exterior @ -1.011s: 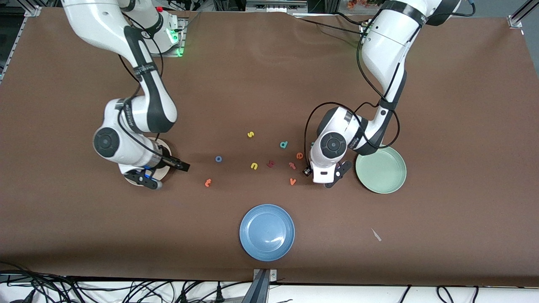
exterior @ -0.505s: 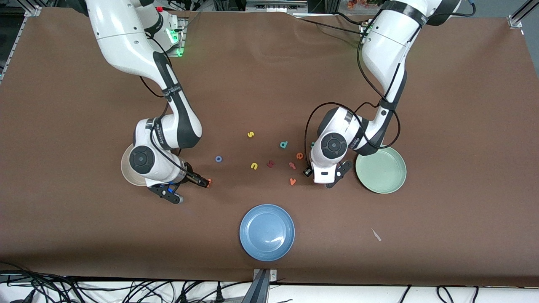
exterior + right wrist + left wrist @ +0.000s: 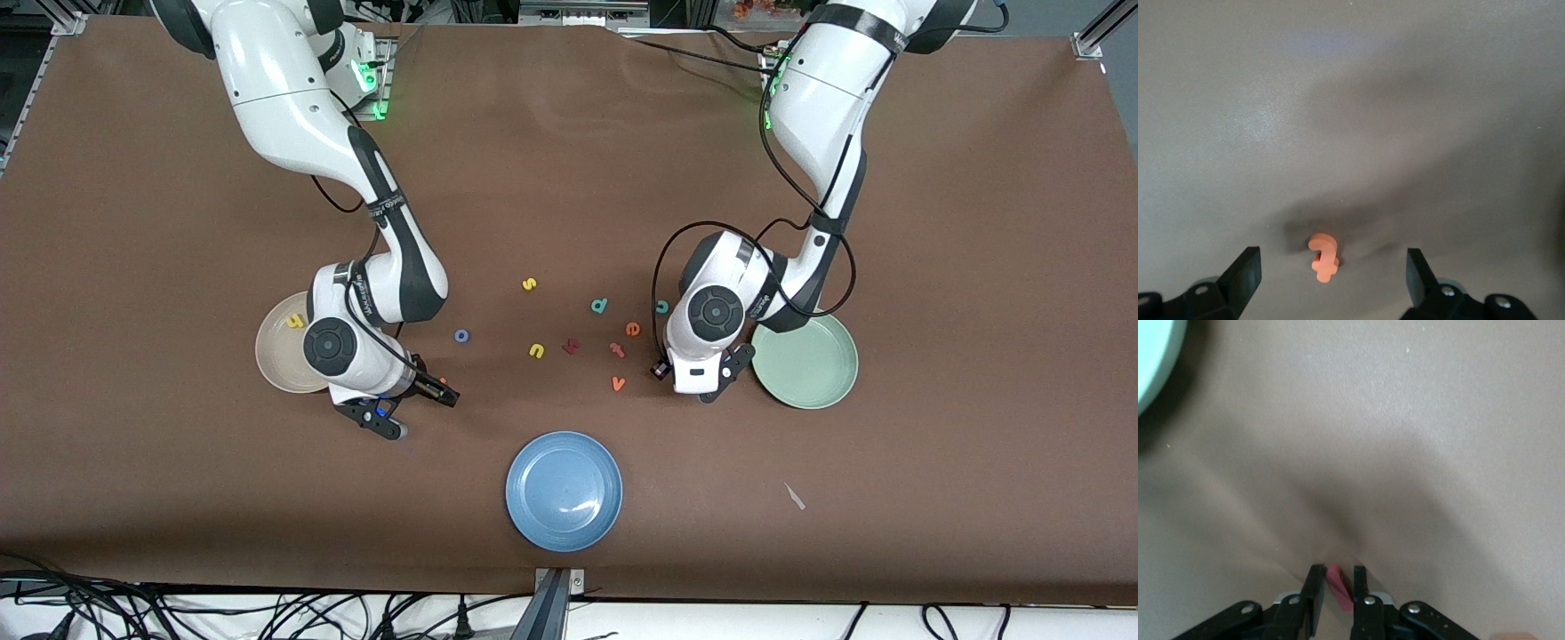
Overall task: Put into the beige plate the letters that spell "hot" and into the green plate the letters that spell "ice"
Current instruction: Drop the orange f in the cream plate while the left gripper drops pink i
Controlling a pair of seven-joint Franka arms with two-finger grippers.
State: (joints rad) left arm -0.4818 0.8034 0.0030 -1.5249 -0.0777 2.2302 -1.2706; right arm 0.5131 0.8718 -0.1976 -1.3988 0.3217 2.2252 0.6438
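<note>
Orange "t" (image 3: 1323,257) lies on the worktop (image 3: 569,178) between the right tool's (image 3: 1333,272) wide-spread fingers, ready for grasping. The left tool (image 3: 1335,592) pinches a dark red "i" (image 3: 1339,587), with the green plate (image 3: 827,378) beside it.

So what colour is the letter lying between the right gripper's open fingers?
Orange; the "t" shows best in the right wrist view.

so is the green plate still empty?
Empty. The green plate shows a bare bottom in the front view. The left gripper beside it has its jaws shut on a dark red letter.
</note>
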